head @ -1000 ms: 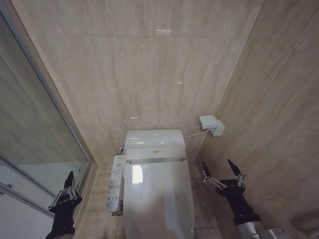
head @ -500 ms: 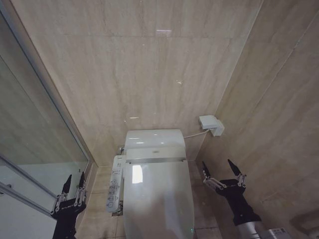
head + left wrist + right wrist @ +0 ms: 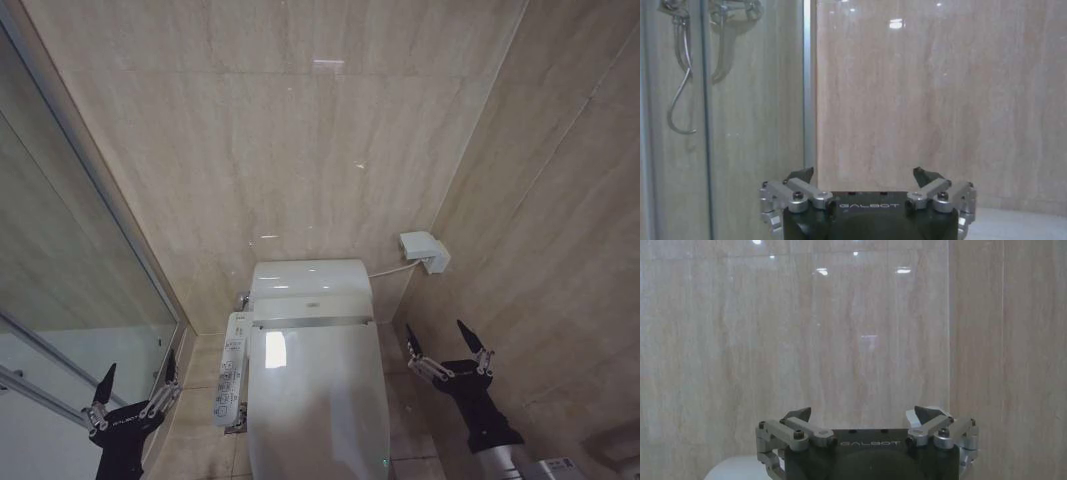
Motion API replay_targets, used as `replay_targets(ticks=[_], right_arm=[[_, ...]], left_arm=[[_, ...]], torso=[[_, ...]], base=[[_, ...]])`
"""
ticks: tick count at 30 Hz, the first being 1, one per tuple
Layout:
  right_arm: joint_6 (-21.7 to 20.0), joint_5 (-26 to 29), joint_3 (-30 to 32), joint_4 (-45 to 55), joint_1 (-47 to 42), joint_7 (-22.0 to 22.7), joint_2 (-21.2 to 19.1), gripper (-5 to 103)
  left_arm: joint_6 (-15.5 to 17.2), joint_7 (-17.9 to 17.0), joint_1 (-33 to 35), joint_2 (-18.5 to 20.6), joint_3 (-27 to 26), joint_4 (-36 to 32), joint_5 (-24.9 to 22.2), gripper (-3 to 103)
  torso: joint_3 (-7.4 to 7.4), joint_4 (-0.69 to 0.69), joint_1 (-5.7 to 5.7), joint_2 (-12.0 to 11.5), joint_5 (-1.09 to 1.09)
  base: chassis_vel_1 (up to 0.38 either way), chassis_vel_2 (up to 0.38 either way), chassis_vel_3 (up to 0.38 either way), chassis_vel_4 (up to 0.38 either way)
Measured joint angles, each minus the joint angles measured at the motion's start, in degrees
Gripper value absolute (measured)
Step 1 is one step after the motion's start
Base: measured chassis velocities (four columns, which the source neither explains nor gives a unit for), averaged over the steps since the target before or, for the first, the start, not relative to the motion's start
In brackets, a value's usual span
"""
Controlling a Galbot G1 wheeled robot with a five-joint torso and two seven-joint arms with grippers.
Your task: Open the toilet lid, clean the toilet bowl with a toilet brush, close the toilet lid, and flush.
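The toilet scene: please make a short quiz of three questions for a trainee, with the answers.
1. True or false: the toilet lid is closed.
2. Which hand is beside the glass shower partition? A) the left hand B) the right hand
3. Fill in: both hands are open and hold ____.

Key:
1. True. The lid lies flat over the bowl.
2. A. The left hand is low, between the partition and the button strip; the right hand is on the other side of the toilet, near the wall.
3. Nothing. The fingers of each are spread with only air between them.
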Motion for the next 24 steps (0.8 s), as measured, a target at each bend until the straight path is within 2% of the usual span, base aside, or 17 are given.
replay_targets(ticks=[3,4,7,9,12,21,24], right_arm=[[0.0,0.0,0.0,0.0,0.0,0.0,0.0,100],[0.0,0.0,0.0,0.0,0.0,0.0,0.0,100],[0.0,0.0,0.0,0.0,0.0,0.0,0.0,100],[0.0,0.0,0.0,0.0,0.0,0.0,0.0,100],[0.0,0.0,0.0,0.0,0.0,0.0,0.0,100],[0.0,0.0,0.0,0.0,0.0,0.0,0.0,100],[0.0,0.0,0.0,0.0,0.0,0.0,0.0,100]], left_arm=[[1.0,-1.1,0.8,0.3,0.5,-1.1,-0.1,88],[1.4,-1.3,1.1,0.4,0.7,-1.6,-0.1,100],[2.6,-1.9,1.7,0.5,1.4,-2.7,-0.3,100],[4.4,-3.5,2.2,0.6,2.4,-3.7,-0.4,100],[4.9,-3.9,2.5,0.9,2.7,-4.0,-0.3,100],[4.8,-4.0,2.8,2.9,2.7,-3.5,1.1,100],[4.0,-2.7,2.7,4.3,2.8,-3.0,1.3,100]], torso=[[0.0,0.0,0.0,0.0,0.0],[0.0,0.0,0.0,0.0,0.0],[0.0,0.0,0.0,0.0,0.01],[0.0,0.0,0.0,0.0,0.0],[0.0,0.0,0.0,0.0,0.0],[0.0,0.0,0.0,0.0,0.0],[0.0,0.0,0.0,0.0,0.0]], base=[[0.0,0.0,0.0,0.0],[0.0,0.0,0.0,0.0],[0.0,0.0,0.0,0.0],[0.0,0.0,0.0,0.0],[0.0,0.0,0.0,0.0],[0.0,0.0,0.0,0.0],[0.0,0.0,0.0,0.0]])
